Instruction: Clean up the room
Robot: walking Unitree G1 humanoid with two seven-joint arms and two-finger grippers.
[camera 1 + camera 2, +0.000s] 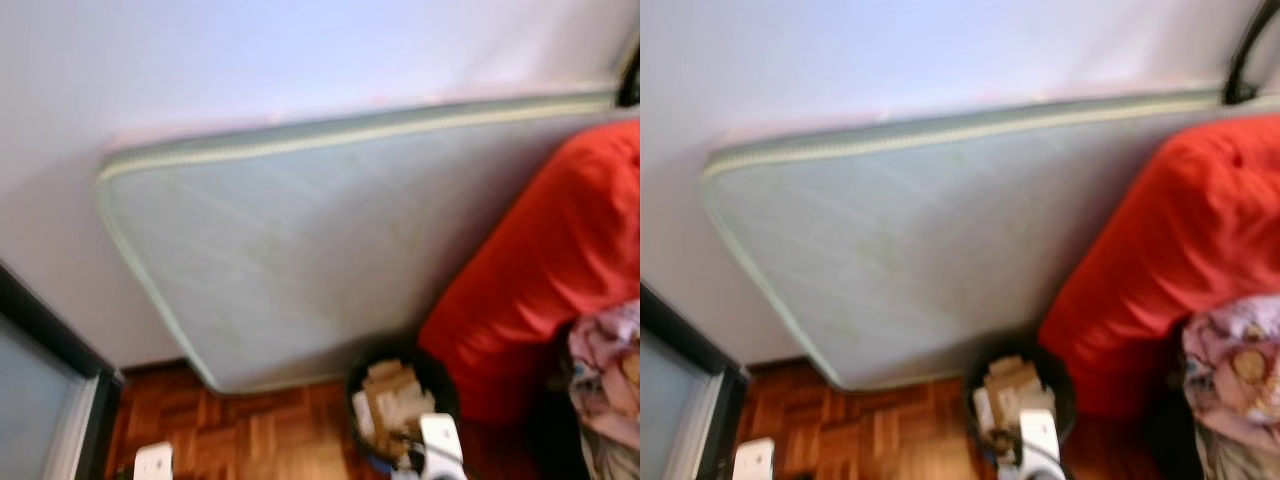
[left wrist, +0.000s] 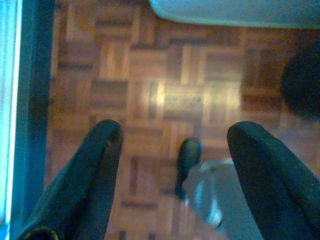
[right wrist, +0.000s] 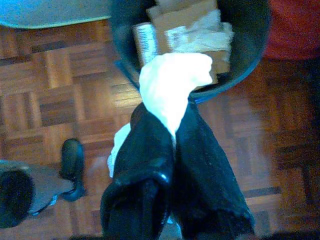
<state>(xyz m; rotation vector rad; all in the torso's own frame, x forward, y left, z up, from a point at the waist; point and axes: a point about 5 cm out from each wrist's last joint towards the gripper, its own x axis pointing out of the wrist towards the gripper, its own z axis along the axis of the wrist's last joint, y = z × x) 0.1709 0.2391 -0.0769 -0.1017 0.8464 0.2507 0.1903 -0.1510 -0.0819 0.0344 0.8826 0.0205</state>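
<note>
Parquet floor (image 3: 60, 75) carries a mattress (image 1: 300, 260) against the wall (image 1: 250, 60).

No legible text, label, brand, number or sign anywhere. Faint dark print on a small carton (image 3: 145, 41) inside the bin (image 3: 250, 55), too blurred to read. Nothing readable on the mattress (image 1: 300, 260).
</note>
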